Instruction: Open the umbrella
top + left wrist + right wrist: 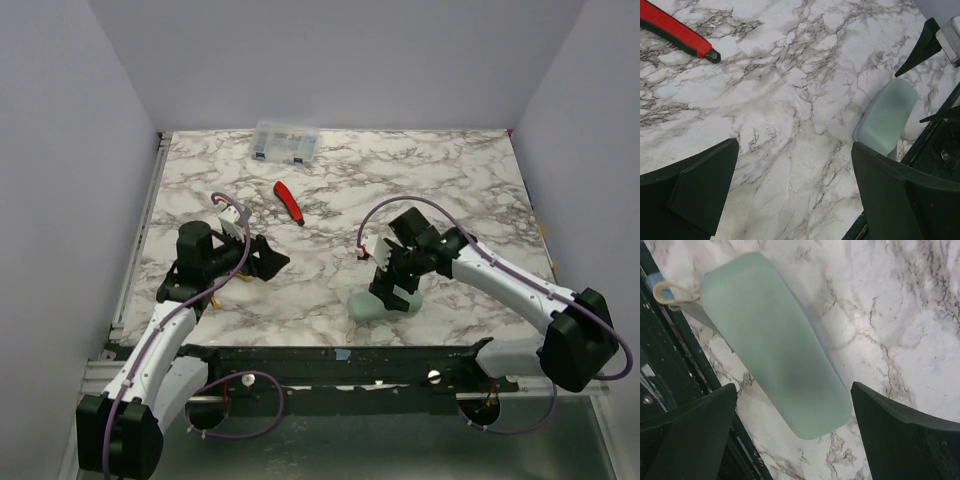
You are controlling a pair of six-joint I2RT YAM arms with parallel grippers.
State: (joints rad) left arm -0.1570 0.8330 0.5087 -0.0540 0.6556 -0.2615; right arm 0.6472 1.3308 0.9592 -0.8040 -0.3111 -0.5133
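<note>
The umbrella lies closed inside its pale mint-green sleeve [375, 305] near the table's front edge. The sleeve fills the right wrist view [772, 342], with a beige cord loop [662, 292] at its far end. It also shows at the right of the left wrist view [887, 117]. No canopy, shaft or handle shows. My right gripper [392, 290] is open just above the sleeve's right end, its fingers either side of that end, not touching. My left gripper [272, 258] is open and empty over bare marble, left of the sleeve.
A red utility knife [289, 202] lies at centre-back, also in the left wrist view [675, 32]. A clear plastic box [286, 142] stands at the back edge. The black front rail [330, 355] runs just below the sleeve. Grey walls close three sides.
</note>
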